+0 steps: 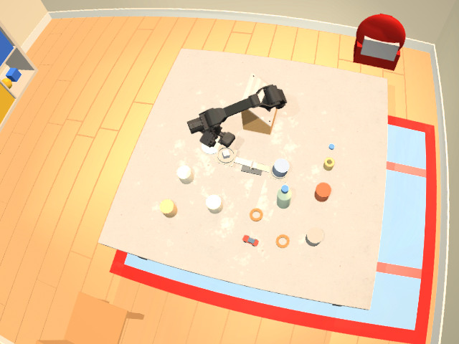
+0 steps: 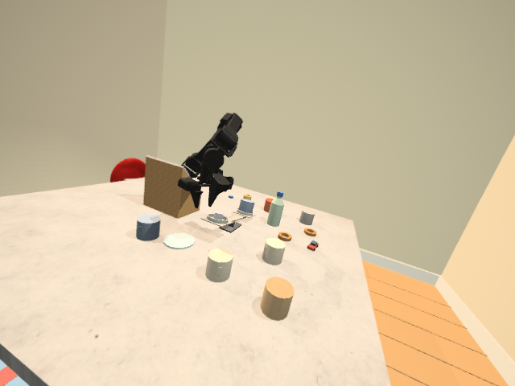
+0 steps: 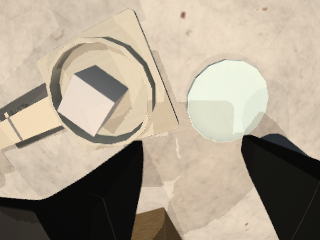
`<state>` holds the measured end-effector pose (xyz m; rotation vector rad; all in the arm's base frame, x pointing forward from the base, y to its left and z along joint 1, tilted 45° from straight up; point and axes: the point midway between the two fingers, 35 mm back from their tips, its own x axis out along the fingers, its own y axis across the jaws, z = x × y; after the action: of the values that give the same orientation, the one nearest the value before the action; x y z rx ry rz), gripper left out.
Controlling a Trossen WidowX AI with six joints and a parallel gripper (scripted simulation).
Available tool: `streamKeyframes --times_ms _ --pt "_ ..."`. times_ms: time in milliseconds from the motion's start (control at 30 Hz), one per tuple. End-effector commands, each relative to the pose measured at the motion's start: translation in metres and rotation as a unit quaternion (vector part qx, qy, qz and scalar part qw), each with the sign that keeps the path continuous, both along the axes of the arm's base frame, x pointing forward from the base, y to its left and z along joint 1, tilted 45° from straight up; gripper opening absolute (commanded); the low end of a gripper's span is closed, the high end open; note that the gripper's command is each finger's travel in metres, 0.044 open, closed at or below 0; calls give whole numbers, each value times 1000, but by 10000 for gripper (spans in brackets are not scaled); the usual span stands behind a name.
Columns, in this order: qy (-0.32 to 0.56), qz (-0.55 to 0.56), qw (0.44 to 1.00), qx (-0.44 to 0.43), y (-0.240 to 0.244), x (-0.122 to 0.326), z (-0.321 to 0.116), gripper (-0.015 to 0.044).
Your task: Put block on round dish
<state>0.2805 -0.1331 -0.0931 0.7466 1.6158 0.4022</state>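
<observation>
Taking the round dish as datum: nearest, the lifted blue cup stands on the table just beside it, and no cup is above the dish. The white block lies uncovered near the dish, inside the ringed pan at the balance's dish-side end. Farthest from the dish, the other blue cup sits on the opposite end. The step in hand is judged to be the pick-up: centre over the block, turn the fingers square to two opposite faces, and descend vertically within the ring. Pressing the pan or dragging the ring could rock the balance and disturb the covered end, so grip gently and raise straight before crossing to the dish. The hand is moderately wide open, holds nothing and appears to touch nothing.
</observation>
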Motion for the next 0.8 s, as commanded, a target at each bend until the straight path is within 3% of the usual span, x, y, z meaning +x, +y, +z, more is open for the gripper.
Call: streamKeyframes --times_ms 0,533,767 --pt "35 -45 998 1 5 8 8 260" --pt "215 -241 946 7 33 31 40 260" --pt "223 -248 943 8 35 32 40 260"
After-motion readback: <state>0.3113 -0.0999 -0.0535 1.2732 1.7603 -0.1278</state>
